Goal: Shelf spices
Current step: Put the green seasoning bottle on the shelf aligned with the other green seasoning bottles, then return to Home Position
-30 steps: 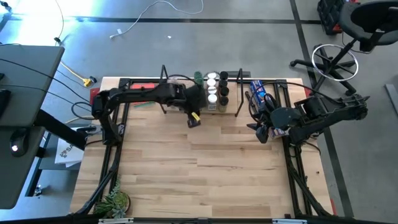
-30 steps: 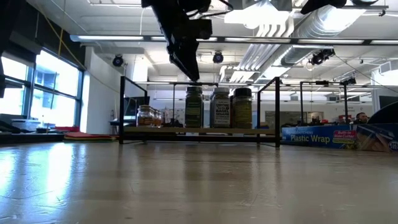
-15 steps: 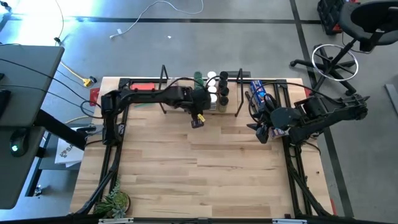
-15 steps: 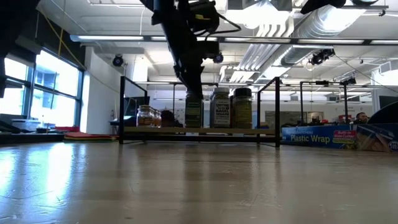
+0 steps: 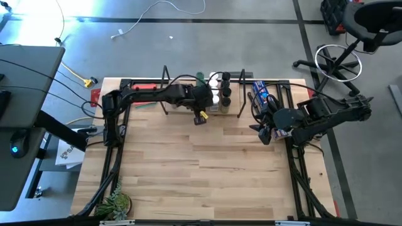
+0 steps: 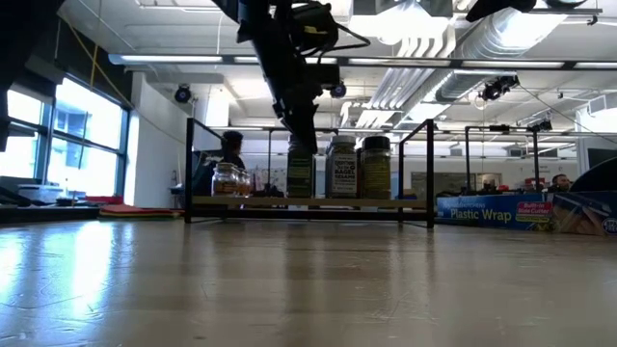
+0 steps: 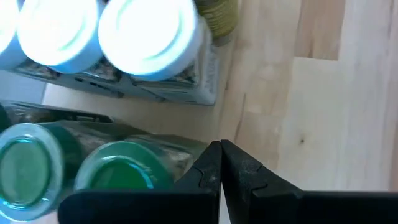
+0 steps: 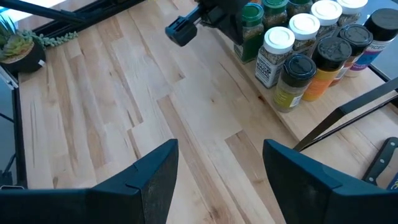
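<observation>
Bright overhead light, glare on white lids (image 7: 146, 34), close blur.

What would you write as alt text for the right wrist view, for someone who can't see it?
A cluster of spice jars with white, black and green lids stands on a light-wood shelf, with the left gripper shut and empty beside the green-lidded jars. The right gripper hangs open and empty over bare tabletop. A small potted plant sits at the table's far corner.

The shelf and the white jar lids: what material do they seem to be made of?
The shelf: a pale wooden board, matte, with visible grain, and thin black end frames, probably metal wire. The white jar lids: probably plastic, smooth and slightly glossy, since they reflect the light.
</observation>
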`<action>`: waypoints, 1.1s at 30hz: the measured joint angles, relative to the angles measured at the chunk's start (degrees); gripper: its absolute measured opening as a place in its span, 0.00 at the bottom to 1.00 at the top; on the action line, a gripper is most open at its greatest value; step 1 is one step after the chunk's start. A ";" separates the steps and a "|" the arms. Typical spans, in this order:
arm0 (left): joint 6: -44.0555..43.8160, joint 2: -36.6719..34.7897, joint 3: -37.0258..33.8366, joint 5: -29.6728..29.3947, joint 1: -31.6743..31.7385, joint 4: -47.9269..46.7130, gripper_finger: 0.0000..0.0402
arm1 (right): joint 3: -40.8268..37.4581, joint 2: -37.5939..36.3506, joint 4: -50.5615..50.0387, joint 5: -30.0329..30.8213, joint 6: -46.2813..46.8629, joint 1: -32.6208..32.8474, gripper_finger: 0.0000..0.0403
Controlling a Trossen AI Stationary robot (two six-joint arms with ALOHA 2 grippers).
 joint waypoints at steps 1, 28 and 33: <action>0.30 0.00 0.00 -0.04 0.18 0.11 0.00 | 0.02 -0.01 -0.01 0.01 0.01 0.00 0.57; -9.23 -11.58 5.53 5.01 -2.03 -2.05 0.00 | 0.01 -5.14 -0.47 -1.13 -2.18 -0.01 0.57; -16.16 -21.44 6.08 5.00 -2.68 -1.66 0.00 | 0.02 -14.68 -0.60 -8.31 -8.60 -1.13 0.52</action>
